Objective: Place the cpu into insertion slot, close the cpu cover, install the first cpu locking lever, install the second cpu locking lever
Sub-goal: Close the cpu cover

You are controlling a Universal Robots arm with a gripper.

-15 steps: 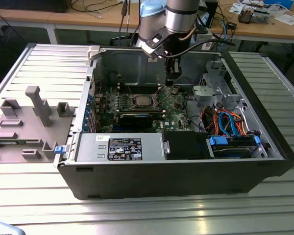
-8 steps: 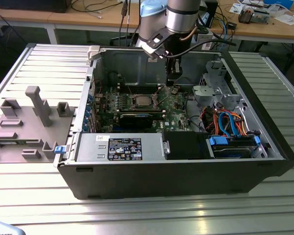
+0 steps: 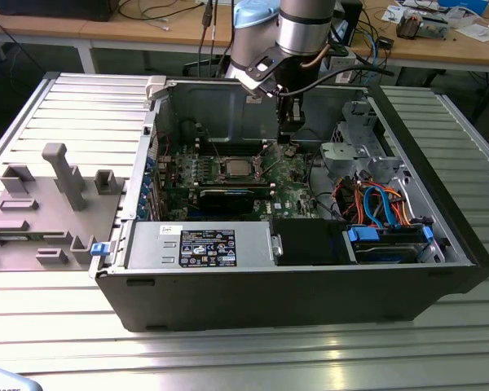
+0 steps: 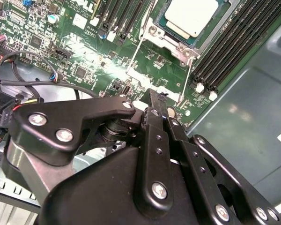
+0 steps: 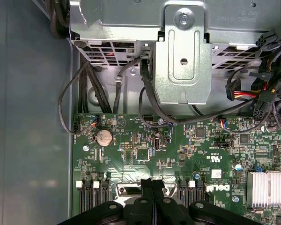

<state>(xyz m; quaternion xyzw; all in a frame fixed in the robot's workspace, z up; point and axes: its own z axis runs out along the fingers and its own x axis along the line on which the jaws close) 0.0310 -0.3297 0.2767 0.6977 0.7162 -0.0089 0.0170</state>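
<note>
The cpu, with its silver-grey top, sits in the insertion slot on the green motherboard. The silver cpu cover lies framed around it. Two thin wire locking levers stick up and out from the socket's end, toward my gripper; they are not latched. My gripper is shut with nothing in it, its tips low over the board near the end of the second lever. In the exterior view the gripper hangs just to the right of the cpu. The black fingers meet above the board.
The open computer case lies on a slatted metal table. A grey drive cage, black cables and a round coin battery are near the gripper. Memory slots flank the socket. A grey fixture block stands at the exterior view's left.
</note>
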